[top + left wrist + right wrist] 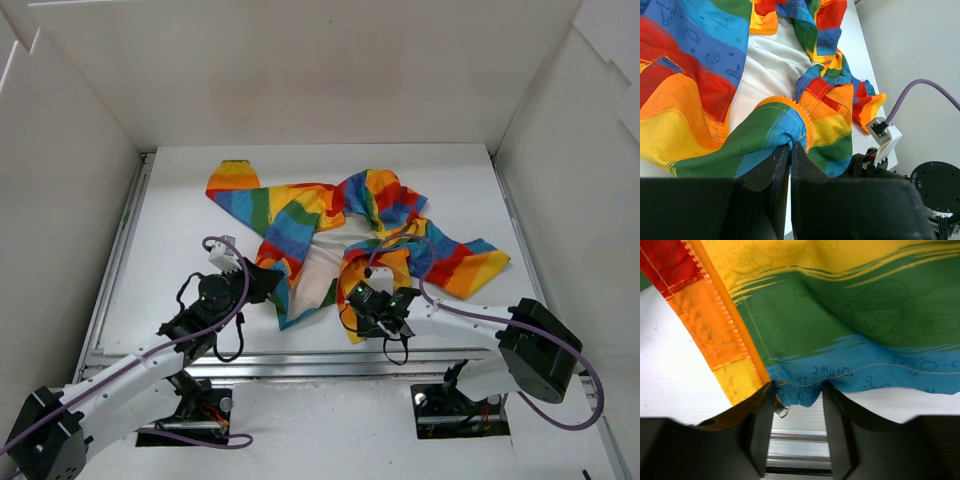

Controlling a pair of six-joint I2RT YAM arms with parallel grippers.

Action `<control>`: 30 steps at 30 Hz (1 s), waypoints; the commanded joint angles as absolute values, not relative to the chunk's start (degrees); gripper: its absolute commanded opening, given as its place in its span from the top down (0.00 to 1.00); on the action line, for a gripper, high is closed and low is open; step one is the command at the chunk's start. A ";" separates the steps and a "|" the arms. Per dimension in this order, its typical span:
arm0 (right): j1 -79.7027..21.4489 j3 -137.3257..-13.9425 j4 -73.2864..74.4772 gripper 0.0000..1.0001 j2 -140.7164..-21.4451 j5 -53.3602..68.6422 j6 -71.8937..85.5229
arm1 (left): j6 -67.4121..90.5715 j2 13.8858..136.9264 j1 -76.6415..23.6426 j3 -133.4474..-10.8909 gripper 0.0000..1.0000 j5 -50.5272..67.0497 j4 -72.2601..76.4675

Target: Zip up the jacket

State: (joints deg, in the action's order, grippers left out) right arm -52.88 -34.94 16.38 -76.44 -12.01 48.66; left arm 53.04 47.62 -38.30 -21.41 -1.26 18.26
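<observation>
Jacket (pixel 300 215) on the desk (pixel 180 220), lying open and rumpled in the middle, rainbow stripes everywhere, white lining (pixel 770 65) facing up between the two front panels. One sleeve reaches to the far left, another bunches out to the right, and the hood area is heaped near the far middle. White walls (pixel 70 230) box in the desk on three sides.

Over to the left gripper (pixel 790 147): fingers pressed together, clamped on a fold of green and blue fabric at the near hem of the left front panel. An arc of orange zipper teeth (pixel 790 102) curls just above the pinch. A purple cable (pixel 920 90) loops past on the right side of that wrist view.

Now the right gripper (pixel 799 390): fingers apart, standing at the near hem of the other front panel. A blue corner of the fabric dips down into the gap, brushing both fingertips. A strip of zipper teeth runs diagonally along the orange edge toward the finger on the left of the right wrist view. Just below that corner a small metal piece (pixel 781 411) shows between the fingers; what it is, I cannot tell. Through the gap you can see the metal rail (pixel 800 450) at the desk's near edge.

From the top view, both grippers sit at the near edge of the garment, the two front panels apart with lining showing between them.
</observation>
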 commanded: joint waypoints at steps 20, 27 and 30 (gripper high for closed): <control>-54.93 -34.54 -15.09 1.00 -62.41 -10.19 38.95 | 51.76 47.46 -36.66 -25.84 1.00 8.34 23.47; -55.02 -31.12 -37.59 1.00 -59.67 -16.78 32.96 | 54.84 42.03 -35.24 -27.77 1.00 11.69 20.75; -55.02 -28.48 -43.56 1.00 -61.34 -17.57 32.69 | 55.98 41.13 -35.24 -27.25 1.00 11.86 21.53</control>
State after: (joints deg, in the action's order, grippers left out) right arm -54.48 -30.55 -30.41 -59.83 -13.85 35.18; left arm 54.30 42.33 -35.51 -24.16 9.80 17.93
